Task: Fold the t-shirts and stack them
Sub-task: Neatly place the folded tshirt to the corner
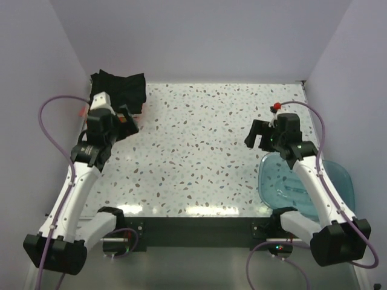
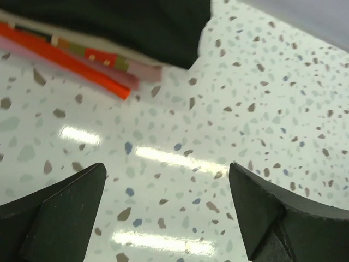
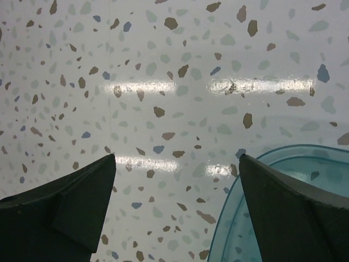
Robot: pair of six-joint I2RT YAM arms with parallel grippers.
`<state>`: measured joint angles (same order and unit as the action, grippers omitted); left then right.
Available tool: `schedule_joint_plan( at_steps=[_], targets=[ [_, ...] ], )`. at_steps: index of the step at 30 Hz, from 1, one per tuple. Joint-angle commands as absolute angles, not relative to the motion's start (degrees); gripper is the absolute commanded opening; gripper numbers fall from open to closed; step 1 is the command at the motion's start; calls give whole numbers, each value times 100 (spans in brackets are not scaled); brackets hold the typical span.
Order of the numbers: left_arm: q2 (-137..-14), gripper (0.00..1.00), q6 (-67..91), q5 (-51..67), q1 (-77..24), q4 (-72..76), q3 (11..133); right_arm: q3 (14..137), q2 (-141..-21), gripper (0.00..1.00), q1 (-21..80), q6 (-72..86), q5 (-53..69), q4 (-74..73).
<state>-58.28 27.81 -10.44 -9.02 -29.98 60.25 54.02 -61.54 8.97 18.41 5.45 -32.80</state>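
Note:
The black t-shirt lies folded on top of a stack in the far left corner of the table. In the left wrist view its black cloth fills the top edge. Just below it runs a thin red-orange t-shirt edge with a pale pinkish-tan layer between the two. My left gripper hangs open just in front of this pile over bare table, holding nothing. My right gripper is open and empty over the right side of the table.
A translucent teal plastic bowl sits at the near right, under my right arm and beside the right finger. The speckled table is walled at the back and on both sides. Purple cables loop beside both arms.

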Motion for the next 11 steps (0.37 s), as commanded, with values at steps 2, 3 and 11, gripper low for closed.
schedule_joint_plan(
  at_steps=[2,3,11],
  targets=[
    [-5414,100,3418,-1844,-835,-3573,5291,4914,-5608,99,905,2074,413,-2954],
    [-5379,100,3471,-2002,-835,-3734,5248,4852,-5538,99,905,2135,396,-2927],
    [-4904,100,3586,-1942,-835,-3770,5159,4702,-5195,99,914,2320,501,-2918]
  ],
)
